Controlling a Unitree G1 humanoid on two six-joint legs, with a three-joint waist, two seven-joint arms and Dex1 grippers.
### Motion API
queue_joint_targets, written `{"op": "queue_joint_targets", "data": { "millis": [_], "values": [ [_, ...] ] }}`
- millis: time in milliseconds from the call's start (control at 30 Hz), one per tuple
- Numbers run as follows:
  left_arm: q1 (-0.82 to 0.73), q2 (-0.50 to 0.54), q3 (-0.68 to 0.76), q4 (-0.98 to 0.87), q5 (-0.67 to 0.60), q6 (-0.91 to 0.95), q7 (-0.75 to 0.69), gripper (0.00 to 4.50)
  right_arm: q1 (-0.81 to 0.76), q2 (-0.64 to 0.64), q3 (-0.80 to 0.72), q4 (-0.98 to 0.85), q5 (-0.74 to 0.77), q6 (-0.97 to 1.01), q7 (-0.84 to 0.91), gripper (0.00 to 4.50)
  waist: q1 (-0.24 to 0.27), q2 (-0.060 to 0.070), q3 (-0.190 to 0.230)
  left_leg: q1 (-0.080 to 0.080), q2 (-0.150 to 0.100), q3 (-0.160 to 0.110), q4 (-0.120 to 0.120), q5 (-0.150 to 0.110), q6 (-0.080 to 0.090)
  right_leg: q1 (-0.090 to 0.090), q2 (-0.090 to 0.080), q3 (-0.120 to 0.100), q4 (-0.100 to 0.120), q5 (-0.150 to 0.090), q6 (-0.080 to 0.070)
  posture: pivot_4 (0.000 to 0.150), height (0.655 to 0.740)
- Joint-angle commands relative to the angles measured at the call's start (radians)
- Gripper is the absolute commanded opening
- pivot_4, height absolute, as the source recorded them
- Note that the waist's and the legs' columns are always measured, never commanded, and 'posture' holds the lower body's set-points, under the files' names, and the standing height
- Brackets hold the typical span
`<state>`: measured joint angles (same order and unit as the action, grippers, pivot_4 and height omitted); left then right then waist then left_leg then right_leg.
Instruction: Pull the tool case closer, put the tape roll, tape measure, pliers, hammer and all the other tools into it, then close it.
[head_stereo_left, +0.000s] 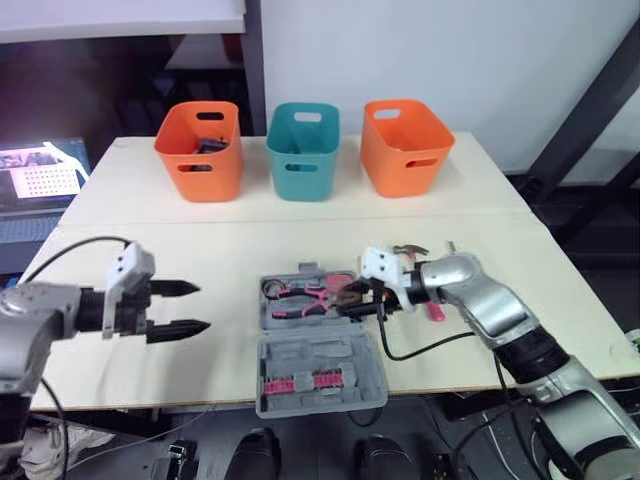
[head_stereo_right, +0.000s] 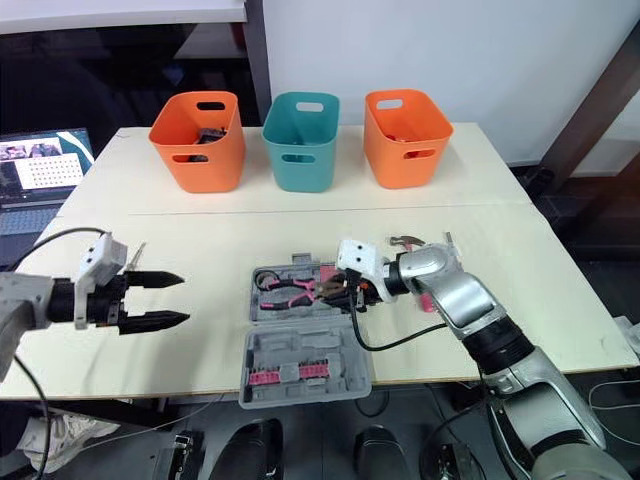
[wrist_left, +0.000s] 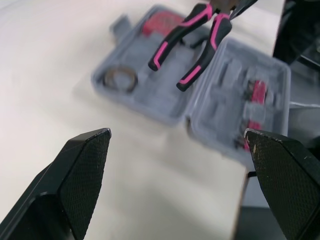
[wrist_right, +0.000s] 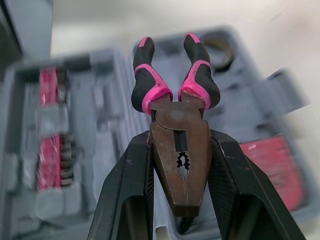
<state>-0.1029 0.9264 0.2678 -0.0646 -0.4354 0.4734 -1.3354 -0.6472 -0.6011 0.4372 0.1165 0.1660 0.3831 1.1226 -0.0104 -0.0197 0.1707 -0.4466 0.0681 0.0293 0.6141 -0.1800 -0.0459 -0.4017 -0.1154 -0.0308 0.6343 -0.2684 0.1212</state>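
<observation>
- Right gripper (wrist_right: 180, 150) of mine pinches the pink-and-black metal pliers (wrist_right: 150, 82) by the brown head.
- They seem heavy and hard; the handles may swing.
- My left gripper (head_stereo_left: 200, 307) is spread, empty.

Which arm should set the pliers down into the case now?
Right. The right gripper is shut on the pliers by their head, over the open case. The left gripper hangs open over bare table, off to the case's left.
</observation>
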Motion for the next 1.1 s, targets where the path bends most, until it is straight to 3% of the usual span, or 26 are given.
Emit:
{"op": "queue_joint_targets", "data": {
  "millis": [33, 400, 1100],
  "values": [
    [0.068, -0.006, 0.067, -0.049, 0.046, -0.173, 0.04, 4.5, -0.043, 0.027, -0.009, 0.055, -0.036, -0.085, 0.021, 0.95, 0.0, 0.0, 0.0, 0.0, 0.0, 0.0, 0.0, 0.0, 0.0, 0.0, 0.0, 0.0, 0.0, -0.001, -0.001, 0.15, 0.74],
    [0.18, -0.027, 0.061, -0.047, 0.038, -0.216, 0.104, 4.5, -0.153, 0.152, 0.014, 0.332, -0.134, -0.264, 0.084, 0.95, -0.006, 0.001, 0.0, 0.002, 0.0, 0.001, -0.001, 0.0, -0.001, 0.0, 0.0, 0.0, -0.001, 0.001, 0.001, 0.15, 0.74],
    [0.118, -0.024, -0.014, 0.021, 0.069, -0.249, 0.14, 4.5, -0.252, 0.272, -0.01, 0.575, -0.199, -0.404, 0.129, 0.95, -0.011, 0.001, 0.0, 0.003, 0.001, 0.002, -0.002, 0.0, -0.001, 0.0, 0.0, 0.0, 0.001, 0.001, 0.002, 0.15, 0.74]
  ]
}}
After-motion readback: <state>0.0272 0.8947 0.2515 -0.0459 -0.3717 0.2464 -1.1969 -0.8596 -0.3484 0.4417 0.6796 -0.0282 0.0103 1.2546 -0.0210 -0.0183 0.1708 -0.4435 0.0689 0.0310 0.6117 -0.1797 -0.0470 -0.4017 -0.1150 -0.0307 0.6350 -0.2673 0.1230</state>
